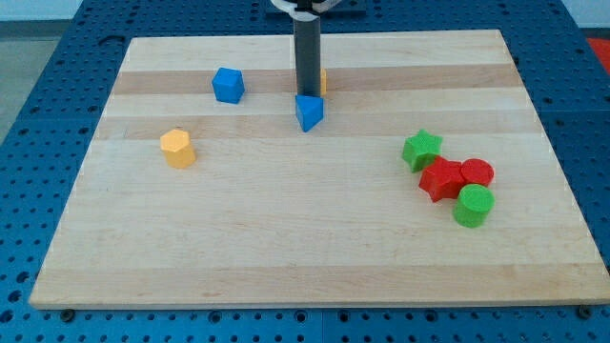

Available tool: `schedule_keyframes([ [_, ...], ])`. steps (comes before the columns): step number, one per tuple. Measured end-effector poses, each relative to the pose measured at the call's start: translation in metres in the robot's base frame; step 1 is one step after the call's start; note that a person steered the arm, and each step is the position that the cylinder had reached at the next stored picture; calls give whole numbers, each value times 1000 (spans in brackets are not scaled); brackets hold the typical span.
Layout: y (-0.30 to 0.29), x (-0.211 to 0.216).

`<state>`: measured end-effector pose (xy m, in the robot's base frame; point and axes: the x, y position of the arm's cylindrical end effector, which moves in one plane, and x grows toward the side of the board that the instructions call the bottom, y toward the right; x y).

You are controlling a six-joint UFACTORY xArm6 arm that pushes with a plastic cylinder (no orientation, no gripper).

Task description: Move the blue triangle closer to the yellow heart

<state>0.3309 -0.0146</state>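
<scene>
The blue triangle [308,112] lies on the wooden board [305,248], a little above the view's centre. My tip [307,96] stands right at the triangle's upper edge and looks to be touching it. A small yellow block [322,82] peeks out just right of the rod, directly above the triangle. It is mostly hidden, so I cannot make out its shape. Another yellow block [177,148], roughly a hexagon, sits far to the triangle's left.
A blue cube [228,85] sits to the upper left of the triangle. At the view's right there is a cluster: a green star [420,150], a red star [440,179], a red cylinder [477,172] and a green cylinder [473,206].
</scene>
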Motion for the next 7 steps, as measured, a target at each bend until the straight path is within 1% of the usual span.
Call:
schedule_keyframes([
  [2, -80, 3],
  [3, -108, 51],
  [4, -88, 84],
  [5, -22, 65],
  [7, 0, 59],
])
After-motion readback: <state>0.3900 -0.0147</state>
